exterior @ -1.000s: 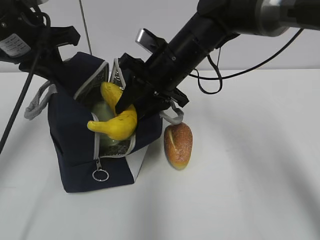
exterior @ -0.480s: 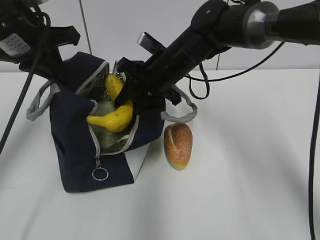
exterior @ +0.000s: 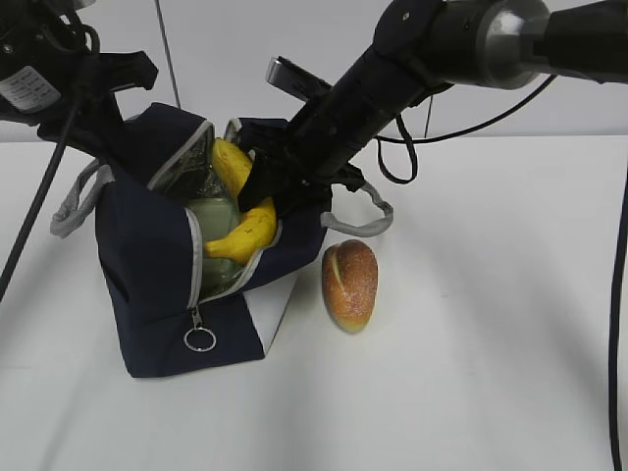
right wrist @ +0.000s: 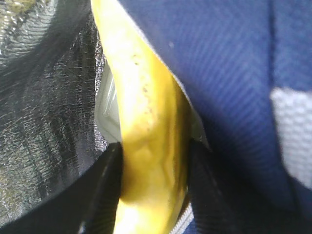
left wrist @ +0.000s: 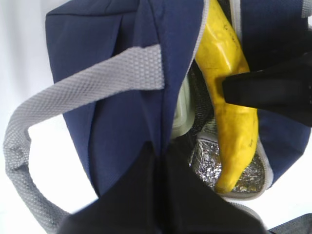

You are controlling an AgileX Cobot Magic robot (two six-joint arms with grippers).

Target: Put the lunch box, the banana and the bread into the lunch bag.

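Your right tool (exterior: 263, 196) grips the banana (exterior: 247, 234) across its middle, jaws clamped on both sides, with the fruit partly down in the open lunch bag (exterior: 152, 285). The lunch box (exterior: 211, 218) already sits inside, its pale green lid showing beneath the banana. Your left tool (left wrist: 158, 195) is closed, pinching the bag's rim at 10 o'clock. The bread (exterior: 350, 285) lies on the desk (exterior: 491, 343) at 3 o'clock of the bag, untouched. Judged progress: one item stowed, one going in, one outstanding
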